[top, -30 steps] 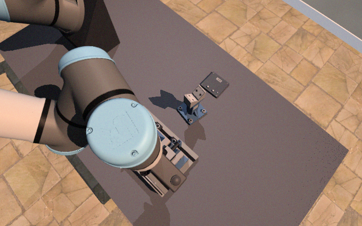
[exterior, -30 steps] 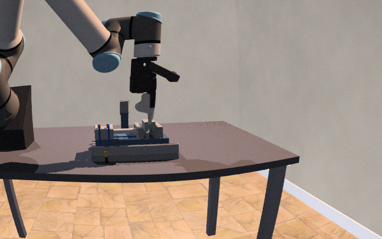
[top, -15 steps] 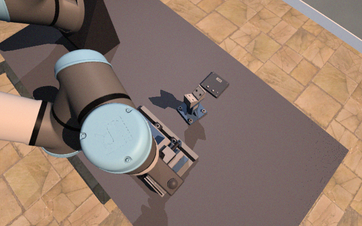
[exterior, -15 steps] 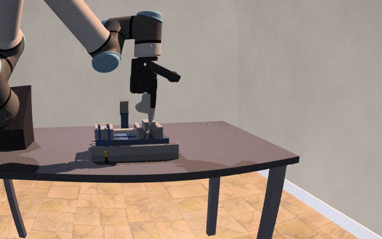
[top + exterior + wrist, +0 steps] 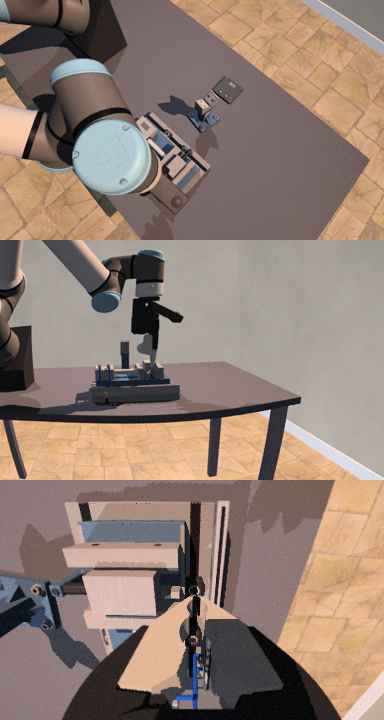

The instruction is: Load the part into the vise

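The part (image 5: 176,166) (image 5: 146,365) (image 5: 120,592), a pale block, lies between the open jaws with a smooth face up. Its underside, slot and the low bars under it are hidden. The fixed jaw (image 5: 184,173) (image 5: 160,370) (image 5: 120,556) is beside its long side; a thin dark strip shows between them, so contact is unclear. The moving jaw (image 5: 139,370) (image 5: 95,620) is on the other side. The work stop (image 5: 186,154) (image 5: 75,588) reaches close to one end; touching cannot be told. My gripper (image 5: 153,364) (image 5: 195,597) is shut and empty, beyond the part's other end.
The air cylinder (image 5: 147,130) (image 5: 104,373) is at the moving jaw's end. The V-block (image 5: 207,102) stands on a blue base (image 5: 208,124) beside the vise. The infeed plate (image 5: 233,91) beyond it carries no part. A long side rail (image 5: 135,393) (image 5: 222,557) borders the vise.
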You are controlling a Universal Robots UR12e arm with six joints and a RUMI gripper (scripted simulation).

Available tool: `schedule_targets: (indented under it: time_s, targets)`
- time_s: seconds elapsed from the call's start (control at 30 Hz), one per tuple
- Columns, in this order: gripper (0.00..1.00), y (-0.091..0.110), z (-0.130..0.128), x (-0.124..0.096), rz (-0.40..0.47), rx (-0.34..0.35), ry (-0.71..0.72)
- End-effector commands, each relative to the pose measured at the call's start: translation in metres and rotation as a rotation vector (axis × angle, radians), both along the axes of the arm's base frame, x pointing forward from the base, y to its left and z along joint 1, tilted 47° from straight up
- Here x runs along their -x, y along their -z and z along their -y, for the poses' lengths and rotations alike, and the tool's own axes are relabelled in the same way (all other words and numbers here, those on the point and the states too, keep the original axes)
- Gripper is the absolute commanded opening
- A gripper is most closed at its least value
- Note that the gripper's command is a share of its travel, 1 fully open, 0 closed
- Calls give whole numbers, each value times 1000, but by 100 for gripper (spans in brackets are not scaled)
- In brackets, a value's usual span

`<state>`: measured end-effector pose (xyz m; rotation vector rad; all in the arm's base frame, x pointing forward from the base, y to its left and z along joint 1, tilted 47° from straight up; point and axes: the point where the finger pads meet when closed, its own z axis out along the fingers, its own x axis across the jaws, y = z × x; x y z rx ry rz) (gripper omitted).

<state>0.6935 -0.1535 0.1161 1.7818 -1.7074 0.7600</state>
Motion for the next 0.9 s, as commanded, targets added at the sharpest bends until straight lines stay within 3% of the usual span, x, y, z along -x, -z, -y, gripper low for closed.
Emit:
schedule_targets:
  time_s: [0.0, 0.37, 0.87]
  targets:
    - [0, -2, 1, 0, 1, 0, -1]
    - [0, -4, -2, 0, 1, 0, -1]
    - [0, -22, -21, 0, 1, 0, -1]
